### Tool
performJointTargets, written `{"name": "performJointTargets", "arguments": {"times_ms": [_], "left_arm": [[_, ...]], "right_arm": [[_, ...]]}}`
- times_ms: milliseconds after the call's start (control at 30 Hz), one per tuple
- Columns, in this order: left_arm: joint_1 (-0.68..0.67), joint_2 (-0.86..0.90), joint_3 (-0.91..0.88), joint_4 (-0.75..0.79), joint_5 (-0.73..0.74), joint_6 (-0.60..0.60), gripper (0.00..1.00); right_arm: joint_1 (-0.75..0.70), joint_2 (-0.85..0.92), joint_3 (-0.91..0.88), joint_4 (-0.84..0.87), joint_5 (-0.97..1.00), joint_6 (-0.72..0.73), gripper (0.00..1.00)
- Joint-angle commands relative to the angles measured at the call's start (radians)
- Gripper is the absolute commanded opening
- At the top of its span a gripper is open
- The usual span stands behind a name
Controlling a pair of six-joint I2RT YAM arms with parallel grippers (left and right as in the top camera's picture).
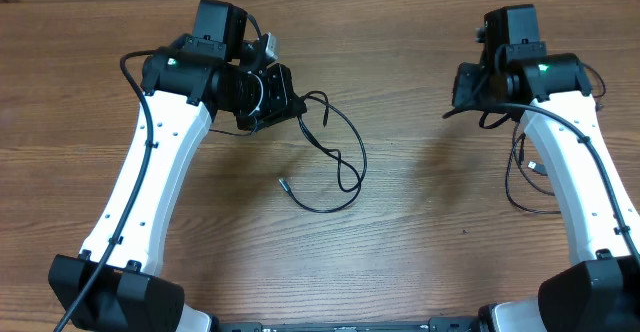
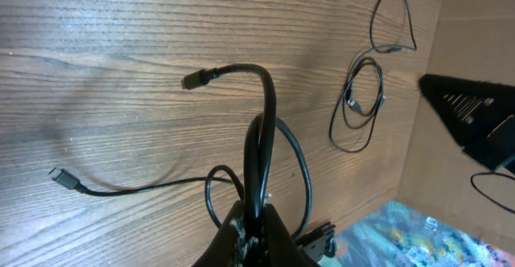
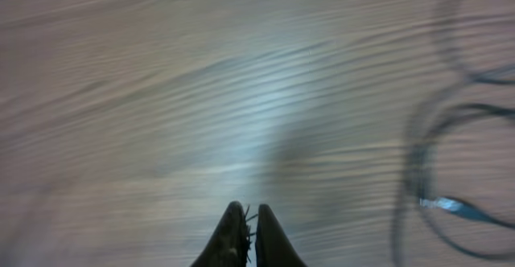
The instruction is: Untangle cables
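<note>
Wooden table (image 1: 420,252): left gripper (image 2: 256,215) pinches left cable (image 2: 272,106), which arches beyond the jaws. Right gripper (image 3: 250,235) jaws pressed together; right cable (image 3: 441,205) lies apart, to their right.

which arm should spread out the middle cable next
Left. The left gripper is shut on that cable, the loop lying just beside it. The right gripper sits far off to the side, apart from it.

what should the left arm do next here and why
Probably lift the left gripper a little and draw it back. It looks shut on the near cable, whose loops cross each other beside it. The other cable lies well apart, so only this one seems to need straightening.
</note>
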State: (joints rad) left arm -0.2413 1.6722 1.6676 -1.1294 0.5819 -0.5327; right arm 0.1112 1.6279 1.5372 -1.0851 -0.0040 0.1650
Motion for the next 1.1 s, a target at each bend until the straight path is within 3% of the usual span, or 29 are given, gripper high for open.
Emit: {"name": "performJointTargets", "arguments": {"times_ms": [0,133,367,533,667,767,900,1067], "left_arm": [[-0.001,-0.019,0.01,0.008,-0.005,0.032,0.04],[-0.003,-0.019,0.01,0.017,-0.005,0.032,0.04],[-0.03,-0.019,0.01,0.119,0.114,0.05,0.04],[-0.035,-0.019,0.01,0.151,0.164,0.05,0.04],[-0.039,-0.019,0.01,0.156,0.178,0.062,0.04],[-0.04,-0.019,0.01,0.151,0.171,0.088,0.04],[-0.039,-0.019,0.01,0.104,0.064,0.097,0.04],[-0.041,-0.019,0.01,0.06,-0.02,0.134,0.04]], "right_arm": [[0.006,-0.016,0.007,-0.01,-0.499,-0.177,0.17],[0.014,-0.016,0.007,-0.023,-0.741,-0.249,0.43],[0.1,-0.008,-0.012,-0.073,-0.64,-0.245,0.46],[0.16,-0.003,-0.055,-0.062,-0.569,-0.241,0.42],[0.194,0.015,-0.061,-0.041,-0.497,-0.237,0.16],[0.196,0.022,-0.061,-0.025,-0.332,-0.129,0.04],[0.196,0.022,-0.061,-0.024,-0.07,0.031,0.04],[0.196,0.022,-0.061,-0.023,-0.032,0.06,0.04]]}}
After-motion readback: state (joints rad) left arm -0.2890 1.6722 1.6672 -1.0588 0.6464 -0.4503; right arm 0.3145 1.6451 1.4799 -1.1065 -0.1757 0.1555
